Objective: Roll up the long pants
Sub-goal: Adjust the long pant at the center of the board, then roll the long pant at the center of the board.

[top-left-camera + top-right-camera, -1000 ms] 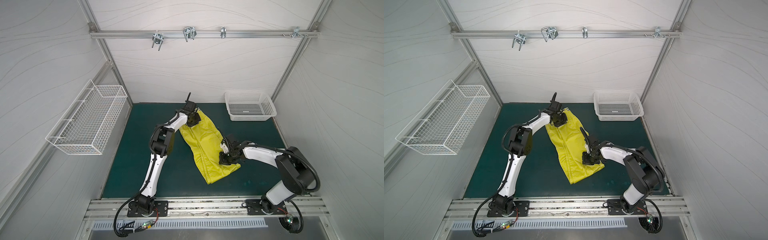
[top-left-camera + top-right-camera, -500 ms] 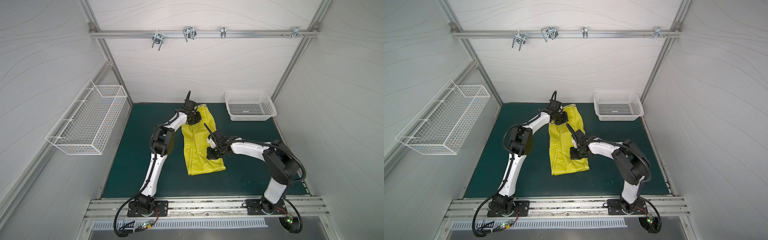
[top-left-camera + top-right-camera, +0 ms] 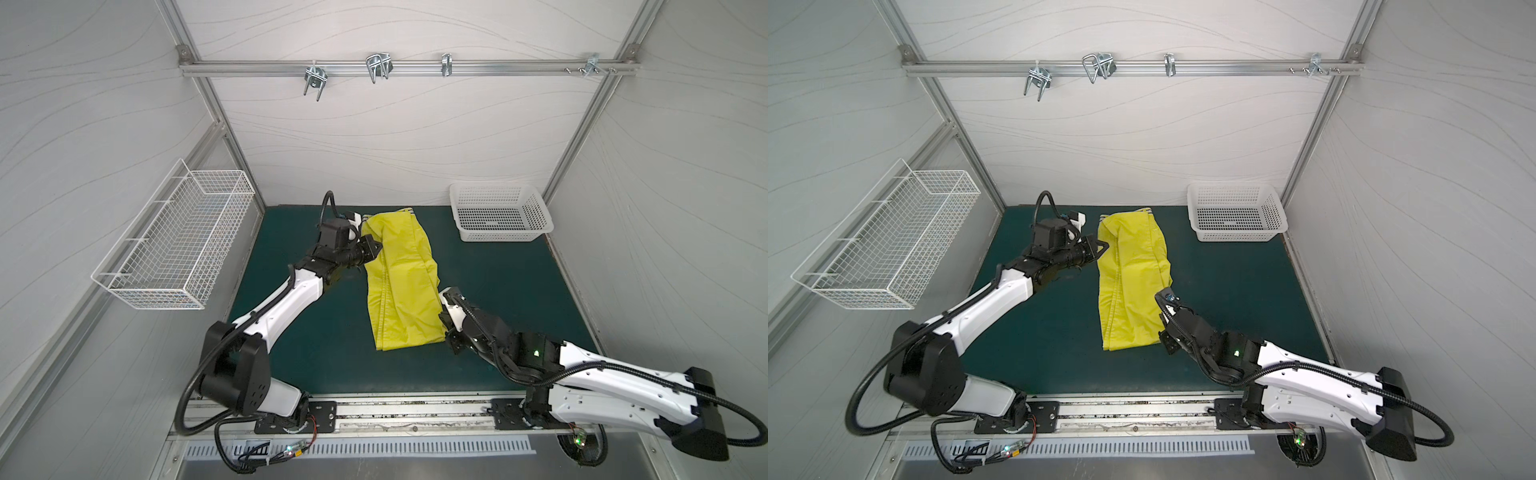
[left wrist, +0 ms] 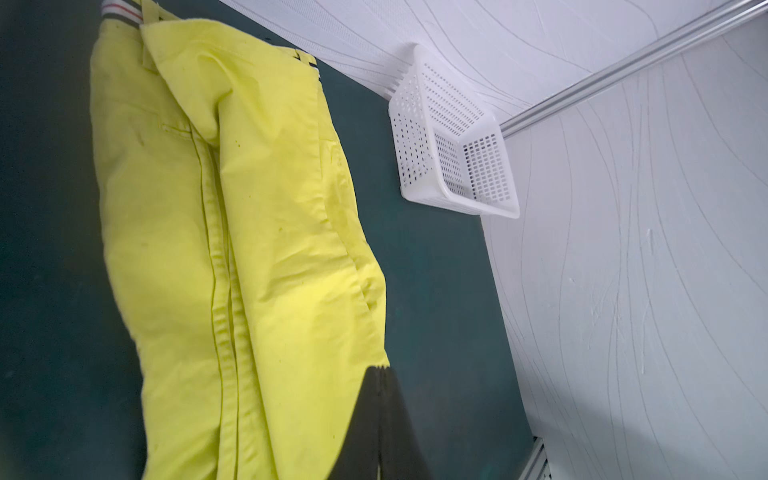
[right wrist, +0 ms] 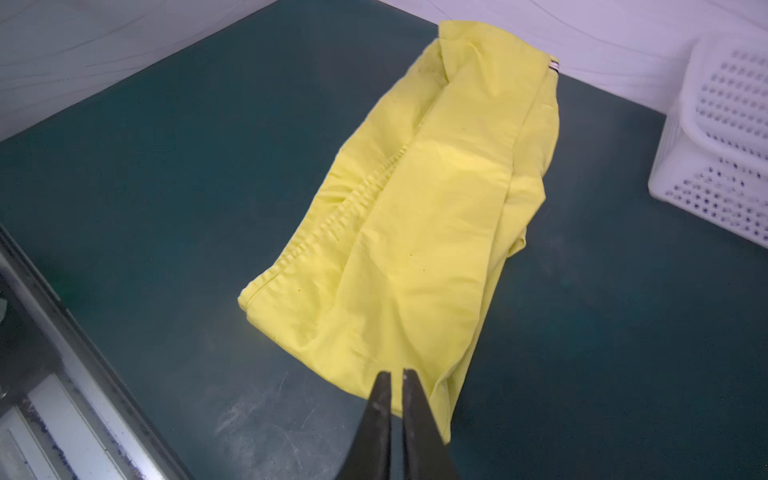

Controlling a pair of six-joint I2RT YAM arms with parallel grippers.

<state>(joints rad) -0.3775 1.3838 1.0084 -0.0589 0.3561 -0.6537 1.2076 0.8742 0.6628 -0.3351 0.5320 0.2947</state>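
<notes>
On the bench (image 3: 498,291) the long pants (image 3: 399,282) lie flat, legs folded together, waistband toward the back wall. No roll is begun, so all the rolling is left. The left hand (image 4: 380,370) is shut on nothing, raised above the pants. The right hand (image 5: 397,376), all but closed, hovers above the hem, holding nothing.

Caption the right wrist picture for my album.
Right hand nearly closed above the hem of yellow-green long pants on a green mat, white basket nearby.
</notes>
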